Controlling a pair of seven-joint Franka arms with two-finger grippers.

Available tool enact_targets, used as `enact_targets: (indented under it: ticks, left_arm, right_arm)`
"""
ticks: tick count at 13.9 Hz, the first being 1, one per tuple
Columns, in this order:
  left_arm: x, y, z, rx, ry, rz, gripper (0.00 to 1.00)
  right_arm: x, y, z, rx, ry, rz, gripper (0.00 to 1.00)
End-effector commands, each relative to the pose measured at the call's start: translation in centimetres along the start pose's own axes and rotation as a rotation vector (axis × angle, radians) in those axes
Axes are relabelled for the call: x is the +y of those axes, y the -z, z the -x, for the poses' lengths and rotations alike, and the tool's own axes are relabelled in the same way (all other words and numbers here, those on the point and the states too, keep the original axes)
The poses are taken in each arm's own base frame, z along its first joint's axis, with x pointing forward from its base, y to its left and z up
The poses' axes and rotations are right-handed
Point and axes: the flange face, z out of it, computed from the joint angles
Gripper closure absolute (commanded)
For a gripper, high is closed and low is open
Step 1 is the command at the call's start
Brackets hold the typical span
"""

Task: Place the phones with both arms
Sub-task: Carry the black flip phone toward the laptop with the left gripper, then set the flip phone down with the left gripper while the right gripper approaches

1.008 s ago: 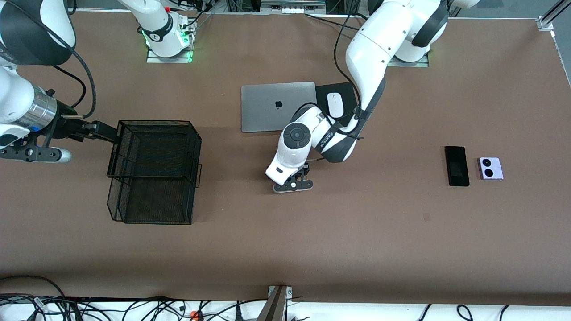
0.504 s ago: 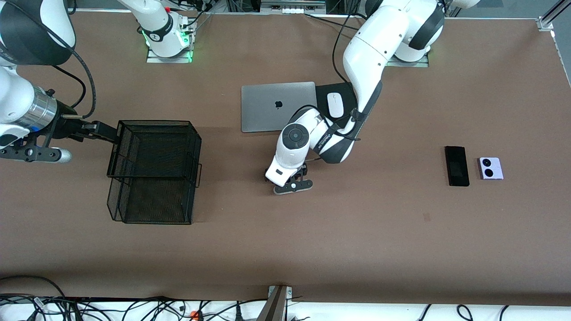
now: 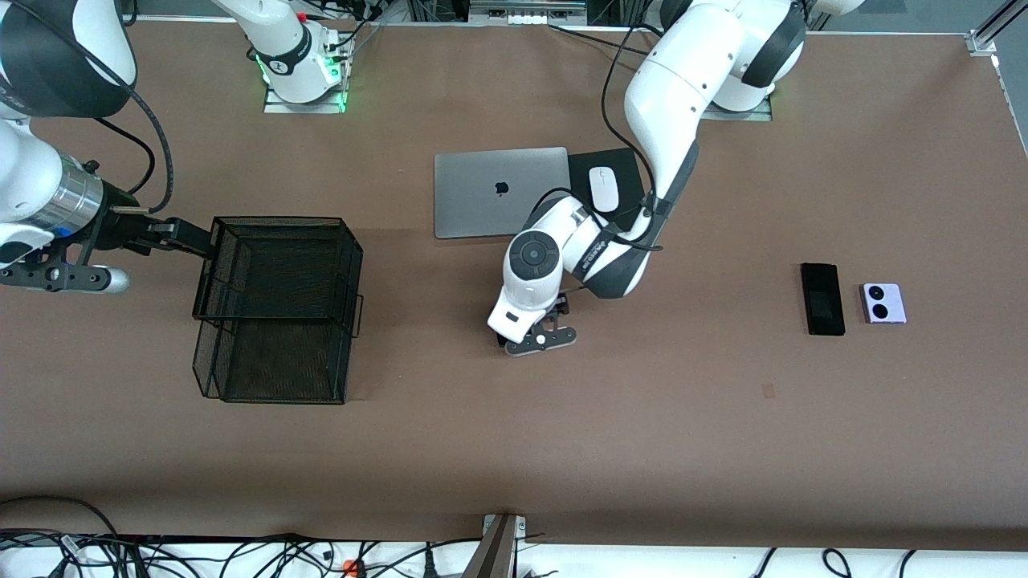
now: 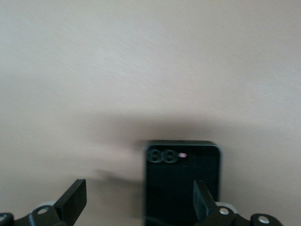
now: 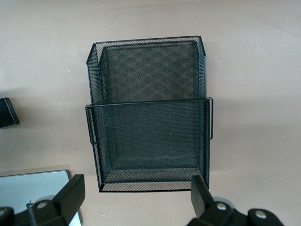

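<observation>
In the left wrist view the squarish black folded phone (image 4: 176, 186) lies flat on the table, its two small lenses showing. My left gripper (image 4: 138, 202) hangs open just above it, with one finger (image 4: 203, 200) over the phone's face and the other over bare table. In the front view that gripper (image 3: 535, 334) is over the table's middle and hides this phone. The longer black slab (image 3: 822, 299) and the lilac phone (image 3: 883, 303) lie side by side toward the left arm's end. My right gripper (image 3: 189, 237) (image 5: 136, 197) waits open and empty high above the mesh basket.
A black wire-mesh basket (image 3: 277, 221) (image 5: 148, 101) stands toward the right arm's end. A closed silver laptop (image 3: 498, 191) (image 5: 28, 188) and a white mouse (image 3: 603, 189) on a dark pad lie farther from the front camera than the left hand.
The left gripper has opened, and its hand has shifted slightly toward the left arm's end. The right arm, the basket and the two phones at the left arm's end have not moved.
</observation>
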Motion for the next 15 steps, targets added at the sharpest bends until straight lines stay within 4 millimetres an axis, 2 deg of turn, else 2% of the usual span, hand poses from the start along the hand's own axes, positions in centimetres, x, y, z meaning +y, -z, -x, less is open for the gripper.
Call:
enact_targets:
  ticks: [1, 3, 5, 7, 8, 10, 12, 15]
  left_arm:
    - [-5.3, 4.7, -3.8, -0.07, -0.086, -0.035, 0.0]
    - [-8.8, 6.7, -5.3, -0.143, -0.16, -0.079, 0.0]
    - [-12.7, 8.4, -7.0, -0.212, -0.217, -0.117, 0.0]
    - [-18.0, 9.1, -9.3, -0.271, -0.27, -0.142, 0.0]
    - [-20.8, 9.6, -10.2, -0.274, -0.314, -0.168, 0.0]
    - [-27.1, 10.3, -12.2, -0.294, -0.387, -0.189, 0.0]
    - [-32.3, 11.0, -13.8, -0.309, -0.44, -0.197, 0.0]
    - [-39.3, 11.1, -15.0, -0.331, -0.417, -0.188, 0.0]
  right_arm:
    - [-2.2, 0.5, 0.4, 0.008, 0.023, 0.004, 0.0]
    - [-4.3, -0.2, 0.3, 0.011, 0.04, 0.002, 0.0]
    - [-7.5, -0.9, -0.1, 0.059, -0.024, -0.017, 0.0]
    - [-13.5, -3.0, 0.0, 0.103, -0.04, -0.035, 0.0]
    - [-16.9, -4.6, 0.2, 0.115, -0.06, -0.043, 0.0]
    - [-23.4, -8.7, 1.4, 0.112, -0.067, -0.05, 0.0]
    - [-30.3, -13.6, 3.1, 0.145, 0.005, -0.068, 0.0]
    - [-37.3, -22.7, 4.0, 0.223, 0.071, -0.12, 0.0]
